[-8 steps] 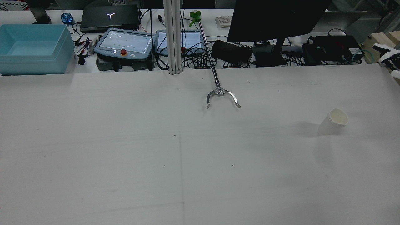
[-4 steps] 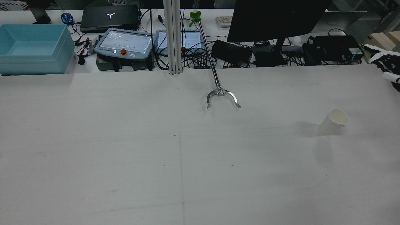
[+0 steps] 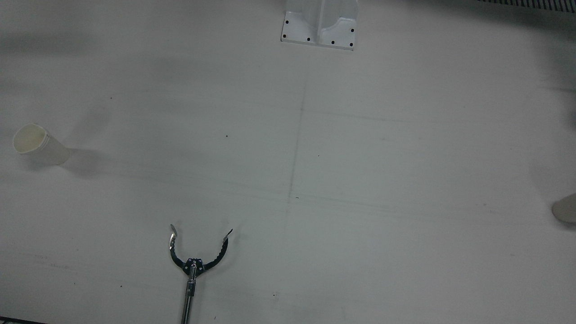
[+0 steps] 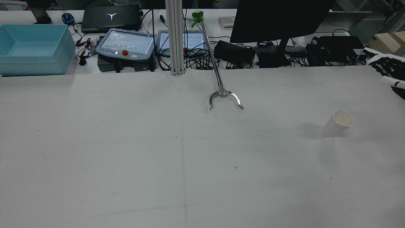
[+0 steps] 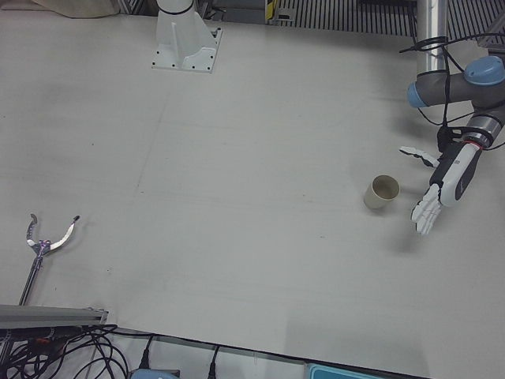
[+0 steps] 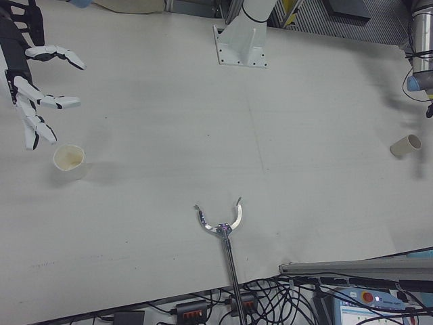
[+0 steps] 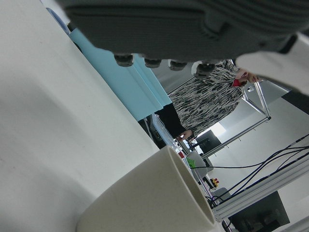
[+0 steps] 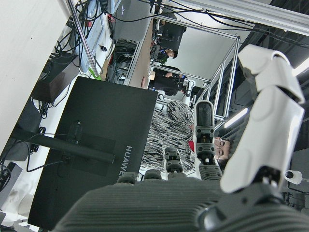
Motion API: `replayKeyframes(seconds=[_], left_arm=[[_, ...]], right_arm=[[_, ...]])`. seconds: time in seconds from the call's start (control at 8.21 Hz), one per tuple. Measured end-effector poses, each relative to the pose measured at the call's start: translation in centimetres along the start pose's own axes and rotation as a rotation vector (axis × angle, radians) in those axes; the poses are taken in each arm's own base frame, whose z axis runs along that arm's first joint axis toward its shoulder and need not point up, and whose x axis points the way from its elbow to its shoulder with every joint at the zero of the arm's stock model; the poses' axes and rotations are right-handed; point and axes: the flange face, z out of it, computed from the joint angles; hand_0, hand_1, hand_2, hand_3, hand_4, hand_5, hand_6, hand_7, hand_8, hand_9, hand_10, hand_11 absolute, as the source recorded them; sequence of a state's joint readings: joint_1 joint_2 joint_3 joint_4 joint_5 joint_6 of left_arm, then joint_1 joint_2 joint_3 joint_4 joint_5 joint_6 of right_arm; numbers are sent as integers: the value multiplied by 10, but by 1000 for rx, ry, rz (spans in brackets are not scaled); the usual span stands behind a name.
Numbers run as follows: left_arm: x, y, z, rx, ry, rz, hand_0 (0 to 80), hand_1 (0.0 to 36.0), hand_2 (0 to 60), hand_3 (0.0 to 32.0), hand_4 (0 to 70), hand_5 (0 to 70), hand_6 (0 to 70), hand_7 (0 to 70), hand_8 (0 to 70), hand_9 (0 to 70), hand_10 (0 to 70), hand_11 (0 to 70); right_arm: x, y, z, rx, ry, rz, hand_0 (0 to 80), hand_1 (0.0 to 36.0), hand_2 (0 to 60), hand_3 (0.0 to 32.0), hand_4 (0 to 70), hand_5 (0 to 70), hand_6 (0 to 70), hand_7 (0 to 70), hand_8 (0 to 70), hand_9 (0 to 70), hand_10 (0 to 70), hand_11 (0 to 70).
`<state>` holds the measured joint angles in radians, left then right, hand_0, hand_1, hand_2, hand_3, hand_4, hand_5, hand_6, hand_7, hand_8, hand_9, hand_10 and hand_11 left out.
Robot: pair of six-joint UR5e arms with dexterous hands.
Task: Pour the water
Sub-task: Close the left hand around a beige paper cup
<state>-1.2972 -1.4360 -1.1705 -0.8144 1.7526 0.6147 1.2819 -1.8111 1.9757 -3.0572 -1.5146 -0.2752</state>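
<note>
White tabletop held two paper cups, one near each open, empty hand. Since a second earlier, the right hand had reached in toward its cup; the left hand hung beside the other cup, suggesting grasping came next.

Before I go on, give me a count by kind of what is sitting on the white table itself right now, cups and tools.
Paper cups: 2, one near the right hand at and one near the left hand at
Reacher-grabber tools: 1
Total: 3
</note>
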Motion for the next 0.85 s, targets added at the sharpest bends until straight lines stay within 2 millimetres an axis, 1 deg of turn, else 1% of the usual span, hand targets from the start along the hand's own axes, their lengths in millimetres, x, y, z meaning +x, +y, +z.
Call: replayKeyframes(seconds=[0.24,0.37,0.49,0.61,0.73,0.85], left_arm=[[-8,-8,-8,8,-7,17,320,50,133,58,81,0,0,0,0,0,0,0],[-11,-11,-11,11,-10,23,347,59,140,56,78,0,0,0,0,0,0,0],[-12,-12,-13,13,-12,38,374,69,143,52,73,0,0,0,0,0,0,0],[-14,-13,-14,15,-15,54,434,109,145,44,68,0,0,5,0,0,0,0],[-15,-13,-14,16,-17,66,529,217,148,28,55,0,0,15,0,0,0,13],[-15,-13,-15,16,-18,72,648,301,128,16,46,0,3,20,0,0,0,31]], right_arm=[[3,1,1,-2,7,1,476,177,274,0,198,323,79,103,5,6,0,0],[4,1,1,-3,9,1,476,177,271,0,197,324,77,101,5,6,0,0],[5,1,1,-4,11,2,476,178,269,0,179,322,74,99,4,5,0,0],[5,2,1,-4,13,2,476,178,268,0,175,323,73,97,4,5,0,0],[6,2,2,-5,15,2,476,176,268,0,177,328,73,99,4,5,0,0],[7,2,2,-6,17,3,476,177,266,0,172,321,73,99,4,5,0,0]])
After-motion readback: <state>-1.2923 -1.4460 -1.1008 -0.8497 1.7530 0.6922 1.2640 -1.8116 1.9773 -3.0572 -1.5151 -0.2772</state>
